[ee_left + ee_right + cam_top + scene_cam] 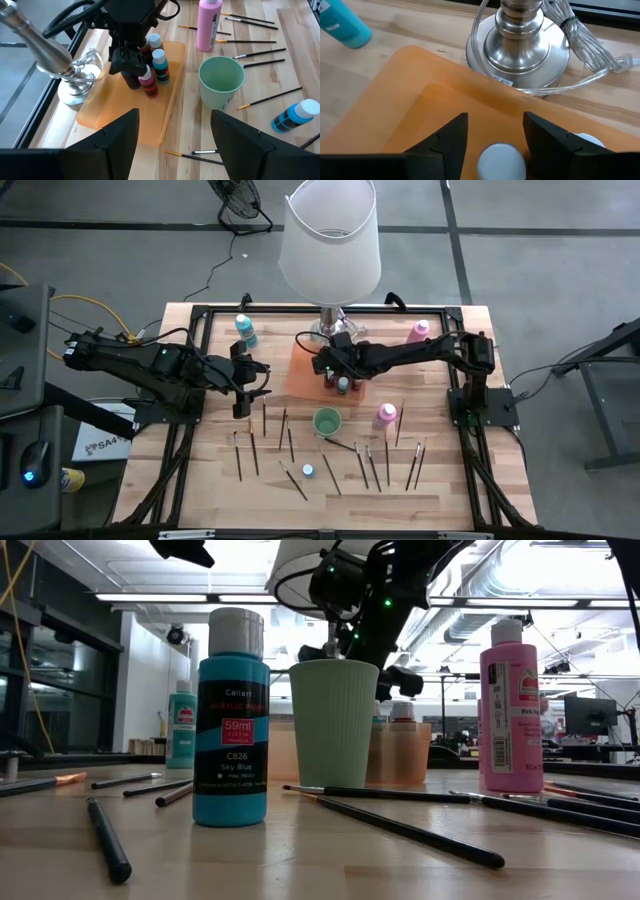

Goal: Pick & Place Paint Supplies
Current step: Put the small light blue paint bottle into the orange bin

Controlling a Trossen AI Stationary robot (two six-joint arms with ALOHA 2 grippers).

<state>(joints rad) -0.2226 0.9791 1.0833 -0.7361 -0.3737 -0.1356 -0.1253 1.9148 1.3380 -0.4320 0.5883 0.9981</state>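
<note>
An orange tray [308, 372] holds several small paint bottles [155, 65]. My right gripper [496, 131] is open above the tray. Its fingers stand on either side of a dark bottle's white cap [501, 159], with a gap showing on one side. That bottle [133, 80] stands upright on the tray. My left gripper [175, 142] is open and empty, hovering over the table left of the tray. Tall pink bottles [385, 416] [418, 332] and a teal one [245, 330] stand on the table. Thin brushes [330, 473] lie scattered on its near half.
A green cup [326, 421] stands just near of the tray. A small sky blue bottle [308, 470] stands among the brushes. The lamp's metal base [529, 37] and its clear cord [580, 55] sit at the tray's far edge, under the big white shade [330, 235].
</note>
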